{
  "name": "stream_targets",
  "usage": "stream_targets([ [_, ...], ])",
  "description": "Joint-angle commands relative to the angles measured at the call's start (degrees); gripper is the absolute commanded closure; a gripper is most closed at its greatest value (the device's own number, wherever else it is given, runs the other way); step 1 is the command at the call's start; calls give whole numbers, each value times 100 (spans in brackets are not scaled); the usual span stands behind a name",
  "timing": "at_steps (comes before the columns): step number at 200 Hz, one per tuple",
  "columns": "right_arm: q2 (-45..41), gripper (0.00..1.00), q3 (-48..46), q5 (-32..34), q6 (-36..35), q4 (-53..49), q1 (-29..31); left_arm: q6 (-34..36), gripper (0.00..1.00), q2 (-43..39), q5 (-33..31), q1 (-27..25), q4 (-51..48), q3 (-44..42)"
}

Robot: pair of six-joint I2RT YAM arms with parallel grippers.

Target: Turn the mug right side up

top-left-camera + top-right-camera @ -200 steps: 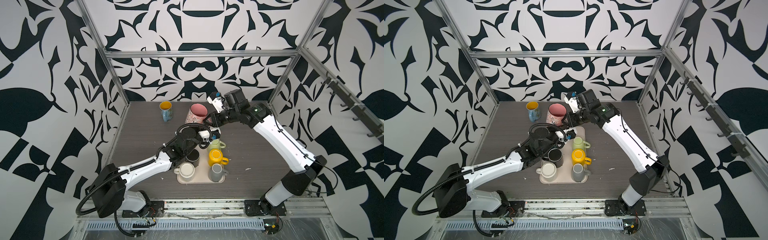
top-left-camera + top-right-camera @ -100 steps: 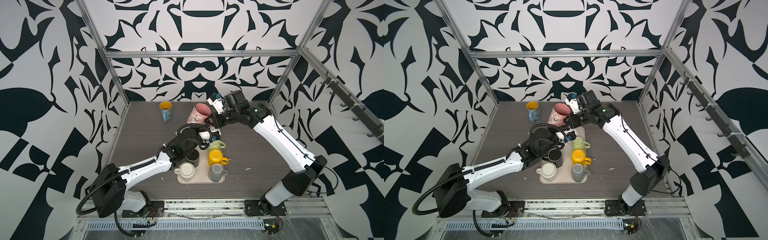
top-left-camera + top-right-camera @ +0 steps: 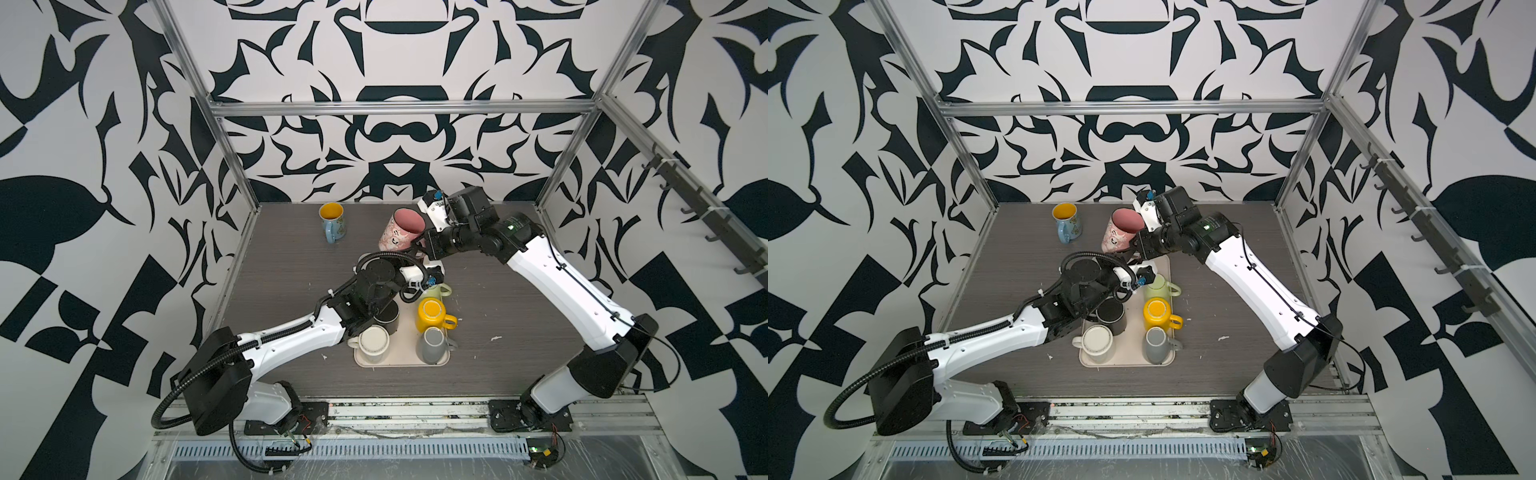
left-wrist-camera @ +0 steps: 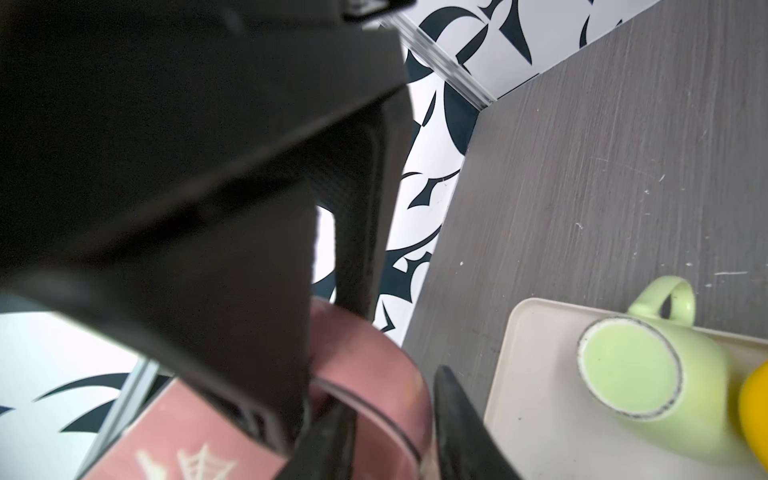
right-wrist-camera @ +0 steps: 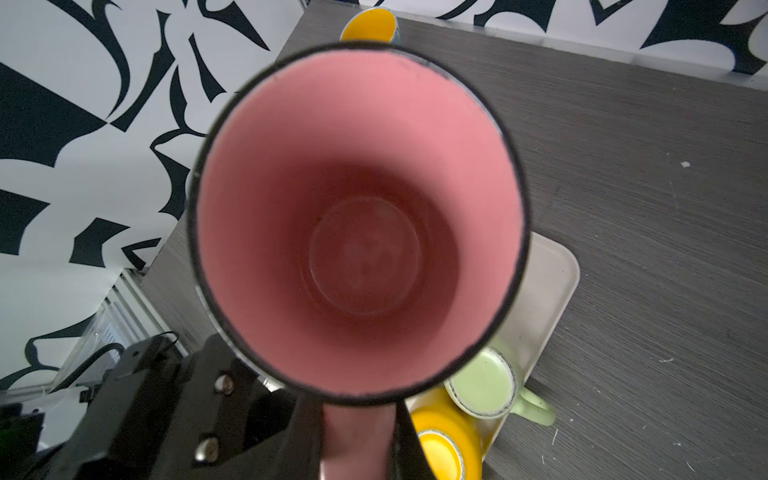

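Observation:
The pink mug hangs tilted above the far end of the tray, mouth up. The right wrist view looks straight into its pink inside. My right gripper is shut on its handle, whose pink band fills the space between the two dark fingers. My left gripper is just below it and is open. Its fingers stand on either side of the same handle with a small gap. The mug's underside is hidden.
A beige tray carries upside-down mugs: green, yellow, grey, white and black. A blue mug with a yellow inside stands upright at the back. Metal frame posts edge the table.
The right gripper closed on the pink mug's handle. After that the left gripper, which had been shut on the handle, opened. The mug has barely moved.

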Motion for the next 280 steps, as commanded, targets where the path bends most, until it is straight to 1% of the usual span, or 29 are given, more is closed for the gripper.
stream_targets([
  [1,-268,100,12,208,0,137,69,-80,56,-254,-376,76,909,65],
  [34,-309,100,-23,419,81,340,66,-89,49,-322,-436,76,810,41],
  [87,-319,100,-48,801,121,583,56,-79,41,-466,-642,76,738,-44],
  [111,-283,100,-54,953,138,694,48,-82,39,-494,-701,76,664,-122],
  [117,-272,100,-43,974,144,724,47,-85,39,-702,-709,76,641,-141],
  [148,-214,100,-25,1090,201,995,4,-87,38,-914,-840,76,555,-269],
  [175,-47,100,88,1276,217,1301,4,-168,38,-1141,-1078,76,443,-396],
  [200,322,100,350,1365,190,1494,11,-774,38,-1416,-1331,117,-15,-308],
  [231,1026,100,823,1407,157,1690,6,-2189,36,-1810,-1393,430,-1018,-6],
  [248,1527,100,1233,1407,109,1723,4,-3068,34,-2044,-1143,761,-1635,137],
  [266,2064,100,1706,1389,-1,1729,5,-3998,30,-2279,-661,1217,-2252,264],
  [280,2519,100,2099,1389,-51,1709,6,-4542,29,-2434,-298,1572,-2568,307],
])
